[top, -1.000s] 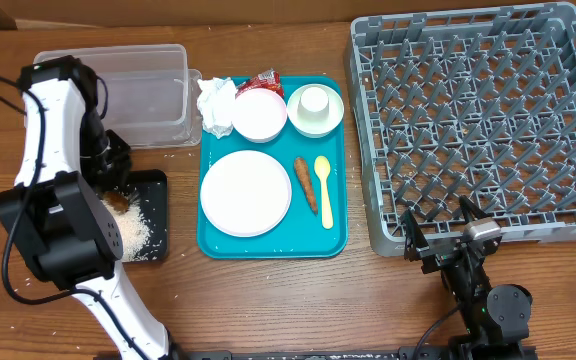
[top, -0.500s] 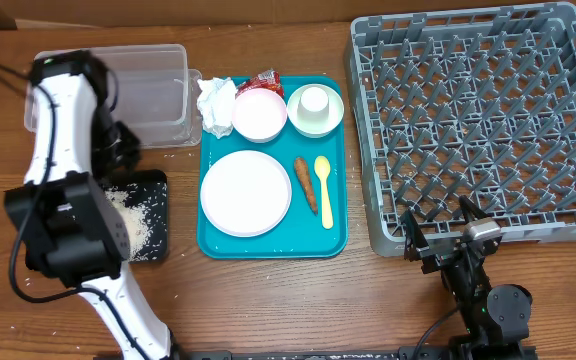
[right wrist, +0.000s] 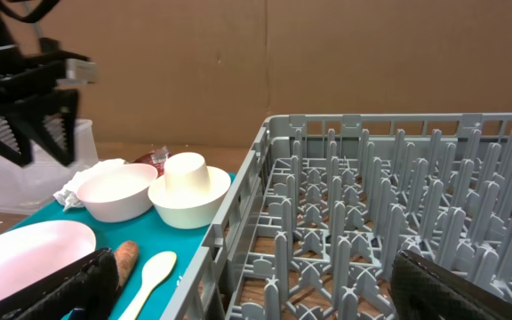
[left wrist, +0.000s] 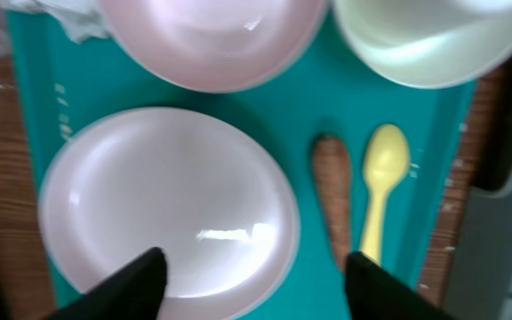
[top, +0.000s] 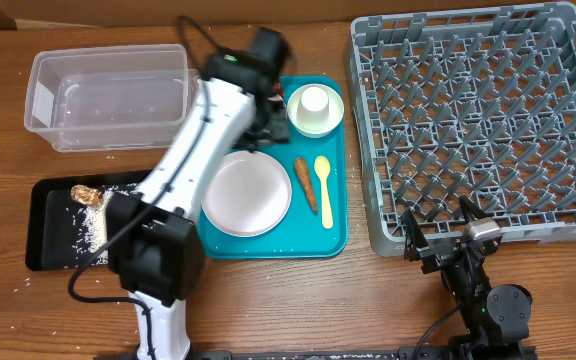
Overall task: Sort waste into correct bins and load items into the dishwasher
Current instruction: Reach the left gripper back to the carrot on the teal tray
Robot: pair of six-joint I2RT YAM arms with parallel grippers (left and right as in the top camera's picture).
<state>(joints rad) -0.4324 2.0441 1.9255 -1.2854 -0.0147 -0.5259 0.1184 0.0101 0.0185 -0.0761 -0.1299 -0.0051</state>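
My left gripper [left wrist: 260,284] hangs open and empty over the teal tray [top: 338,235], above the large white plate [left wrist: 167,209]. Ahead of it lie a white bowl [left wrist: 212,40], a second bowl [left wrist: 416,40], a brown food stick [left wrist: 332,200] and the yellow spoon [left wrist: 380,191]. A corner of the white napkin [left wrist: 69,18] shows at the top left. The cup [top: 314,100] stands upturned in the second bowl. The black tray [top: 53,250] holds rice and a brown scrap [top: 86,195]. The clear tub [top: 108,95] sits behind it. My right gripper [right wrist: 256,289] is open at the near edge of the grey dish rack [top: 478,125].
The left arm [top: 193,150] stretches diagonally from the table's front left across to the teal tray, hiding the first bowl, the napkin and the wrapper from overhead. Loose rice grains lie on the wood around the black tray. The red wrapper [right wrist: 154,158] shows behind the bowls.
The left arm has swung right, from over the black tray and clear tub to over the teal tray. Its jaws have opened wider. A brown scrap now lies in the black tray.
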